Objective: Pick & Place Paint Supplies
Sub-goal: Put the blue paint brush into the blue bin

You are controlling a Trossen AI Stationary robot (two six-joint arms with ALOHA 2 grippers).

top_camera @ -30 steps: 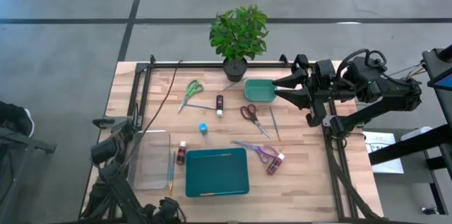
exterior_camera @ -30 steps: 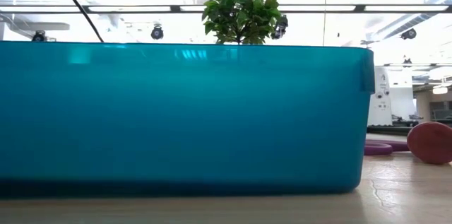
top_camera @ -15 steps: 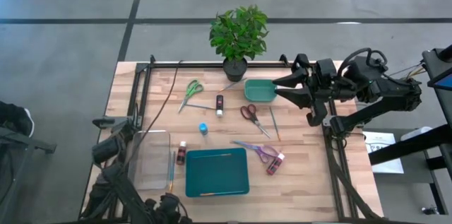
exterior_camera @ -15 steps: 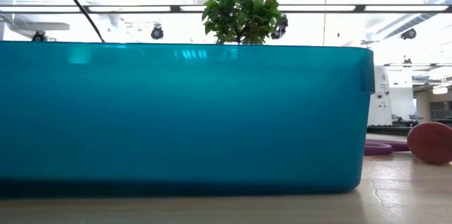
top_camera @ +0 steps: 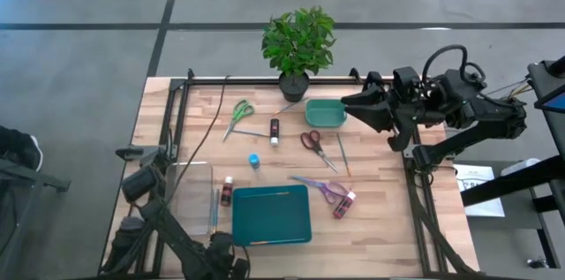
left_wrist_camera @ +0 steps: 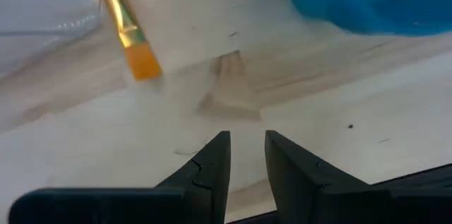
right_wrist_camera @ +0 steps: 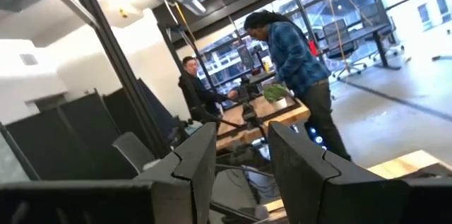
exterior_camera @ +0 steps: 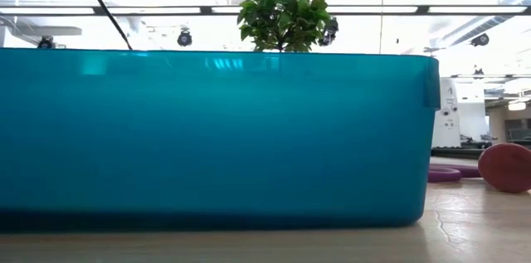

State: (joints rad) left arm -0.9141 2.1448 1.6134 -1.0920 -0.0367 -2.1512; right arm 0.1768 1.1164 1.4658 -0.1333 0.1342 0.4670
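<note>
Hovering low over the worktop (left_wrist_camera: 367,118) with the left claw (left_wrist_camera: 247,139), fingers a little parted and empty; right claw (right_wrist_camera: 244,128) raised off to the side just beside the green bin (top_camera: 323,113), likewise parted and empty, aimed out at the room.

Starting with the bulkiest supplies, the paint bottles: dark red bottle (top_camera: 227,192) nearest the left claw, just left of the teal tray (top_camera: 271,218); blue bottle (top_camera: 254,162) and black bottle (top_camera: 274,132) farther out, between the two claws; pinkish bottle (top_camera: 344,202) nearer the right claw, tight against the purple scissors (top_camera: 320,188). Probably light, stiff plastic, smooth and apt to roll when lying down. Best taken across the body, below the white cap, not on the cap.

Then the thinnest: orange-bristled brush (left_wrist_camera: 121,20) just ahead of the left claw, between a clear tray (top_camera: 189,199) and the teal one; another brush (top_camera: 342,153) close in front of the right claw. Very light, rigid, easily pivoted. Best pinched mid-handle, square across the shaft, clear of the soft bristles, with the fingertips brought right down to the wood.
</note>
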